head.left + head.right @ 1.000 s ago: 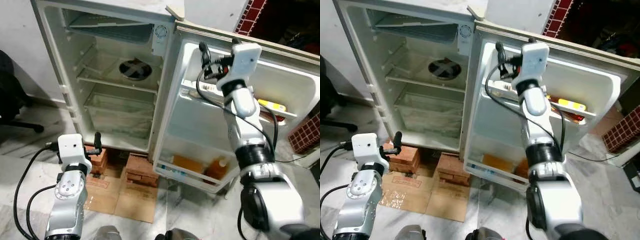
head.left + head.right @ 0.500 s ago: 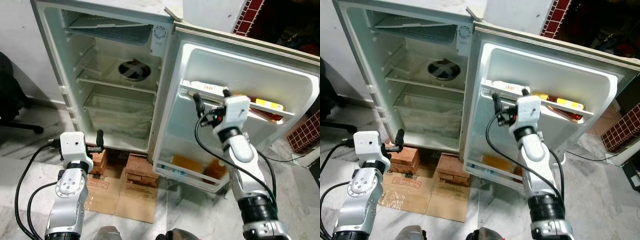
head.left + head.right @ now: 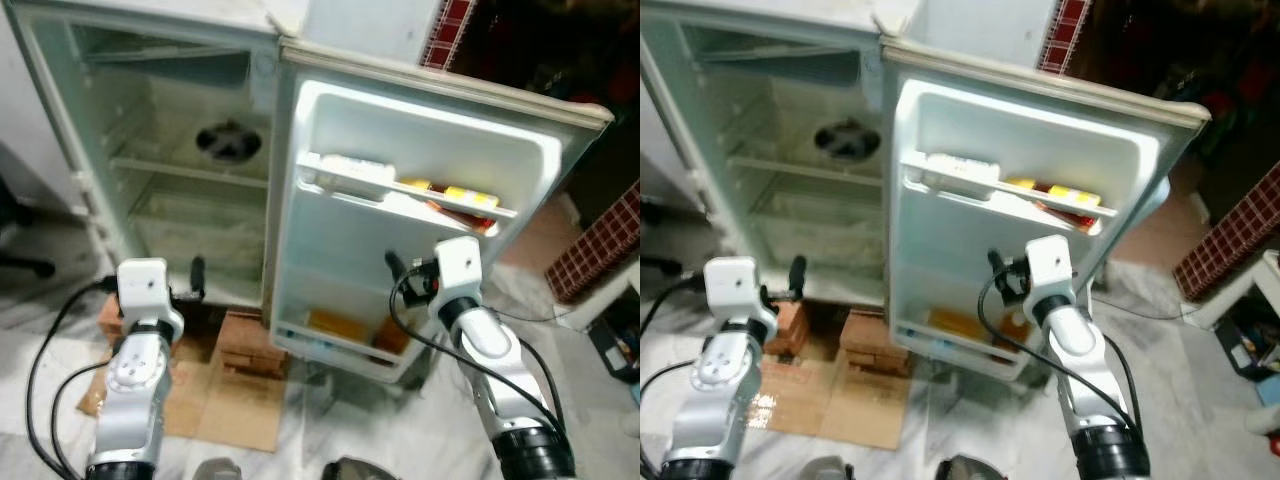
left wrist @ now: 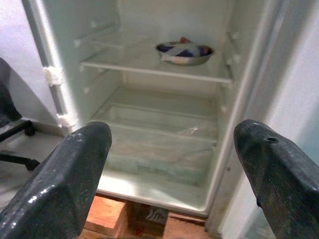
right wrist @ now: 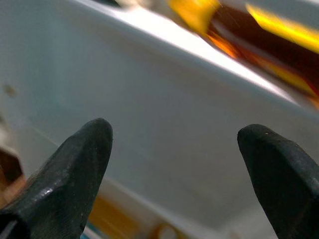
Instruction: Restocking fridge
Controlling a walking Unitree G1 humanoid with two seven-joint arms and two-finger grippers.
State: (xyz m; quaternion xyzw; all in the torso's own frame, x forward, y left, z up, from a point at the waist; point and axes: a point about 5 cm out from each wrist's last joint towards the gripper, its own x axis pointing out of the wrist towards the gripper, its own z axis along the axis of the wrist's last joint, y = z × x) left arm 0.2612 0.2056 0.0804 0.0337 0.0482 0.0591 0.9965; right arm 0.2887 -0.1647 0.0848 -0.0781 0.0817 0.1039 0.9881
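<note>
A: What is nearest to the robot?

B: Its two silver arms. The left claw (image 4: pixel 169 169) is low, in front of the open fridge (image 3: pixel 150 180). Its two black fingers (image 4: pixel 65 174) are wide apart and they hold nothing. The right claw (image 5: pixel 174 164) is in front of the inside of the fridge door (image 3: pixel 420 200), between the upper and the lower door shelf. Its fingers are also spread wide, and it holds nothing.

A: What is under the fridge?

B: The fridge stands on red bricks (image 3: pixel 248 340), and a flat brown cardboard (image 3: pixel 235 420) lies on the floor before them.

A: And the door?

B: It stands open to the right. In the lower door shelf (image 3: pixel 340 350) I see orange things (image 3: pixel 333 323), but the picture is blurred and I cannot tell exactly what they are. The upper door shelf (image 3: pixel 400 190) carries a white flat pack (image 3: pixel 350 170) at its left end and a dark bottle with a yellow label (image 3: pixel 465 197) lying to the right of it.

A: What is inside the fridge body?

B: A metal bowl (image 4: pixel 184 52) with something dark in it sits on the upper shelf. Below it there is a clear crisper drawer (image 4: pixel 159 134). At the far left there is a black chair (image 3: pixel 15 240) beside the fridge.
</note>
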